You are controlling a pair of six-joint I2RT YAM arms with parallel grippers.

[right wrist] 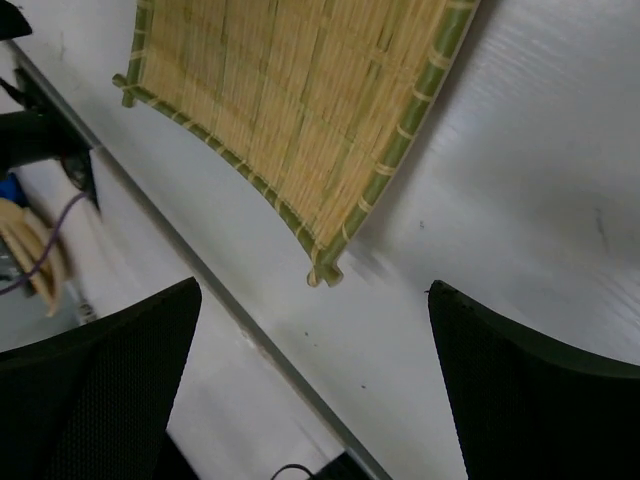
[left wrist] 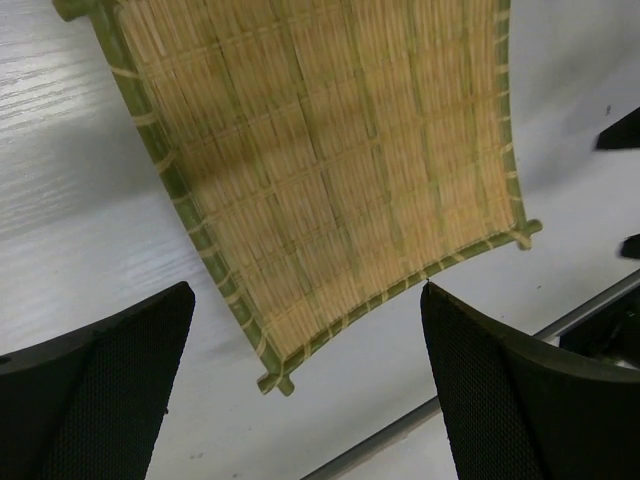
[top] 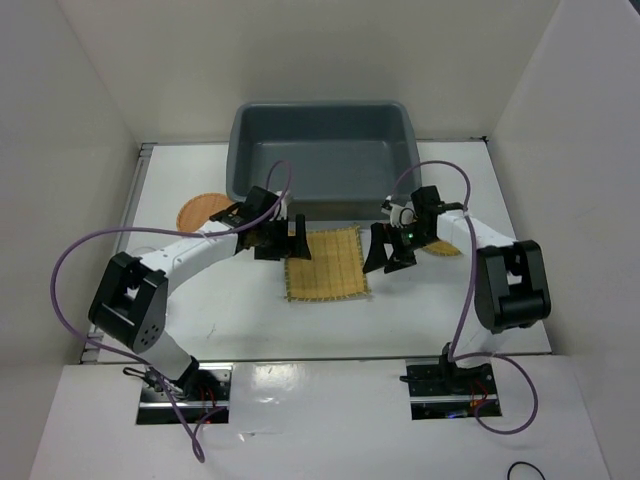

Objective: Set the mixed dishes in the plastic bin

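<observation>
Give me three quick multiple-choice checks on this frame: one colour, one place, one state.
1. The bin is:
A) dark grey
B) white
C) red

2. The bamboo mat lies:
A) inside the bin
B) flat on the table in front of the bin
C) propped against the bin

3. The left gripper and right gripper are:
A) both shut
B) both open
C) left open, right shut

Answers:
1 A: the top view shows grey walls.
2 B: the mat lies flat between the two grippers.
3 B: each wrist view shows the fingers wide apart, gripping nothing.
</observation>
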